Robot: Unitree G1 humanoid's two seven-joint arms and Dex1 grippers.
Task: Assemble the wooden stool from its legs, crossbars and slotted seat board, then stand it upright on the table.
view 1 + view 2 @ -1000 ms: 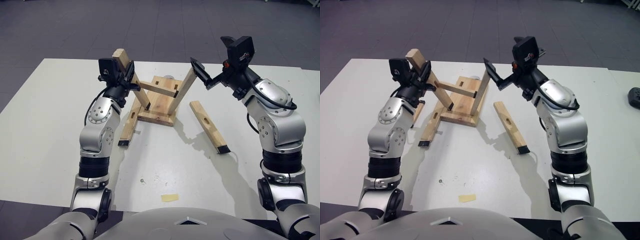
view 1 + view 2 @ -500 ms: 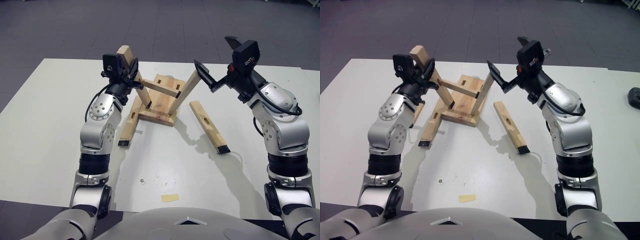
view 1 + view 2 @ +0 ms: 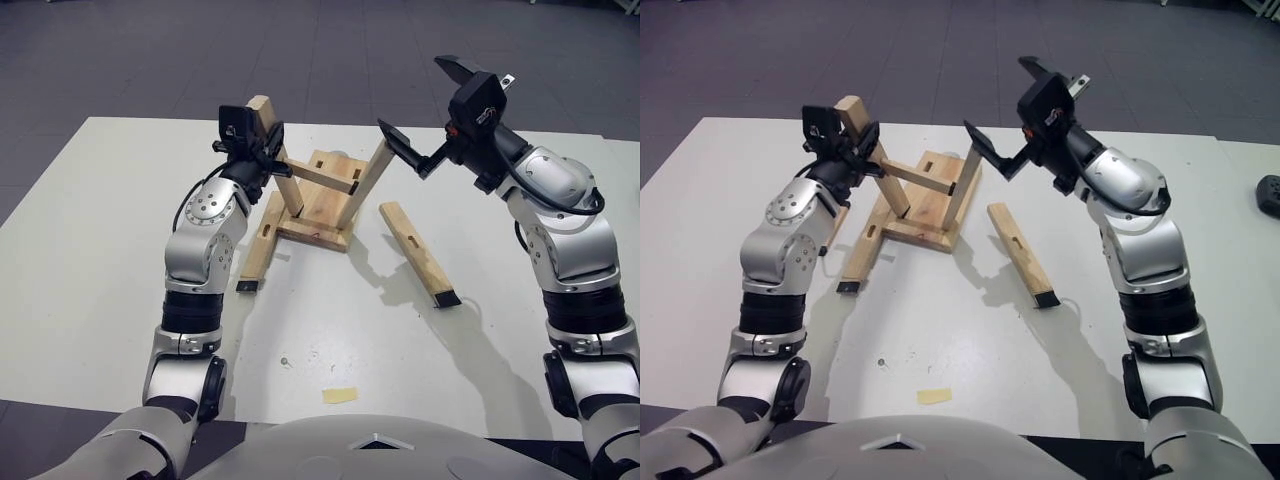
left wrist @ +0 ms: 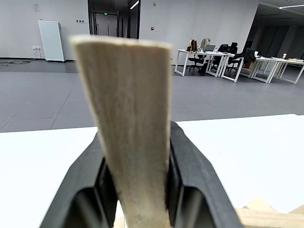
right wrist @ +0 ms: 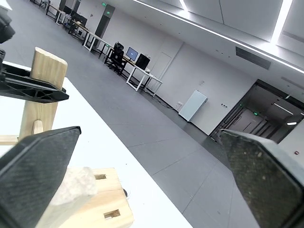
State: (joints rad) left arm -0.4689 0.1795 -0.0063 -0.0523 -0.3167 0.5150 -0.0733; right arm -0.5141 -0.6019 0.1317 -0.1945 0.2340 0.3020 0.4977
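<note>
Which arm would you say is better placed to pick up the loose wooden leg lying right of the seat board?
Right: its hand is open and nearer that black-tipped wooden leg; the left hand clamps an upright wooden leg.

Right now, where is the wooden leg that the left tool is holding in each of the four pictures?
Left eye view: the leg slants up from the seat board, left of centre.
Right eye view: the leg likewise, left of centre.
Left wrist view: the leg close up, between black fingers.
Right wrist view: the leg farther off, standing tall.
Shared landmark: the left tool clamped around it.
</note>
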